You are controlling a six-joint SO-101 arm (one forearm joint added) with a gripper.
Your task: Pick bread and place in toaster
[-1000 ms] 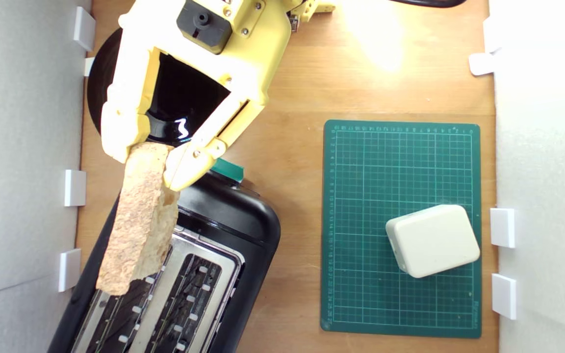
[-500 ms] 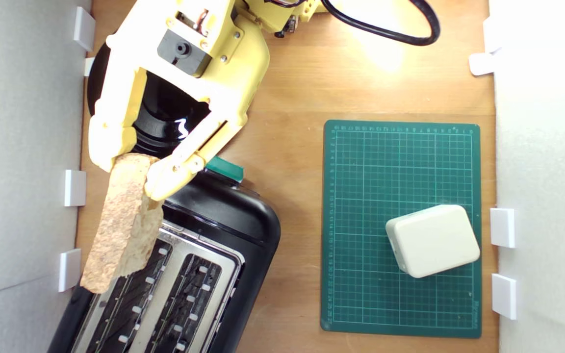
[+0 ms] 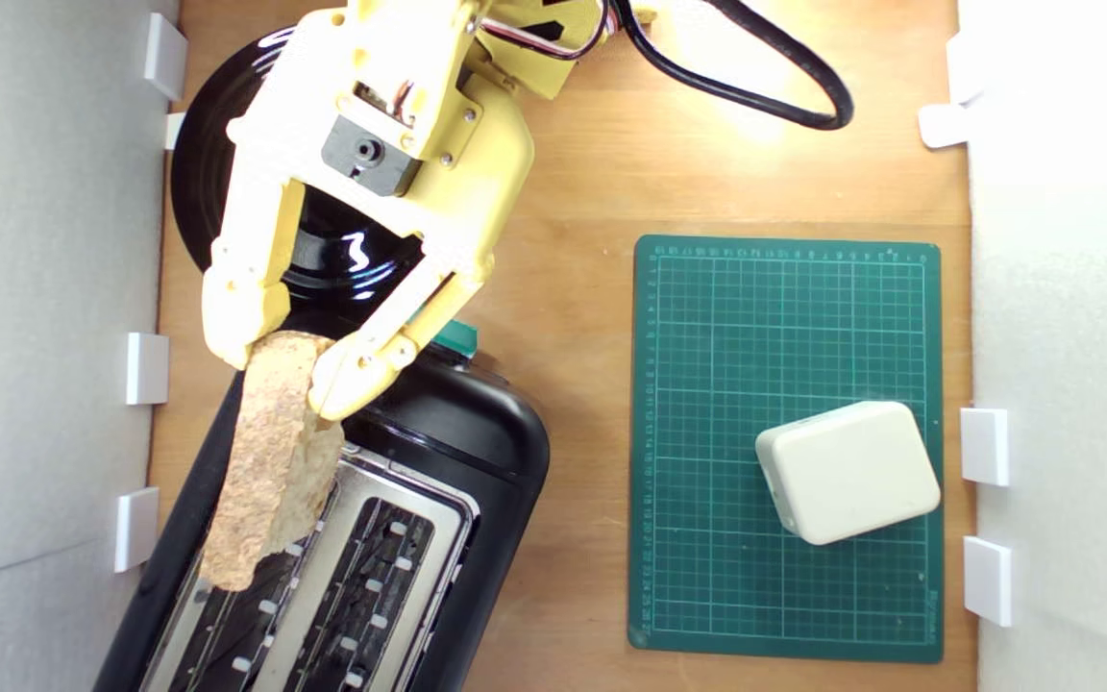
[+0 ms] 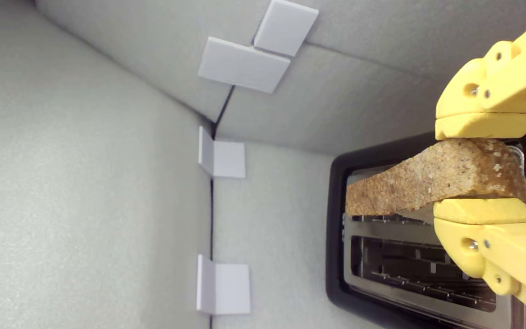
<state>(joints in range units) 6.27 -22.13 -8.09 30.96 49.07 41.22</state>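
The yellow gripper (image 3: 286, 373) is clamping its jaws on the crust end of the bread (image 3: 270, 461), one jaw pressing each broad face of the slice, as the wrist view (image 4: 482, 176) shows clearly. Taking the exterior view as a clock face, the bread is hanging at about 8 o'clock, edge-on to the camera, with its brown crust facing up and its free end pointing toward 7 o'clock. It is lying over the toaster (image 3: 477, 452), along the slot nearer the exterior view's left; whether its lower edge is already inside that slot or only above it cannot be told. In the wrist view the slice is crossing the silver top plate above one slot of the toaster (image 4: 336, 237) while the other slot is lying open and dark beside it. The teal lever knob (image 3: 457, 336) is peeking out just beside the jaw on the exterior view's right. The glossy black plate (image 3: 193, 183) is sitting at about 10 o'clock, partly covered by the arm, touching or nearly touching the toaster's end. At 3 to 4 o'clock the green cutting mat (image 3: 784, 317) is lying flat on the wooden desk (image 3: 592, 173), carrying the white rounded block (image 3: 847, 471) toward its lower right corner, well apart from the toaster. A black cable (image 3: 765, 91) is looping near 12 o'clock.
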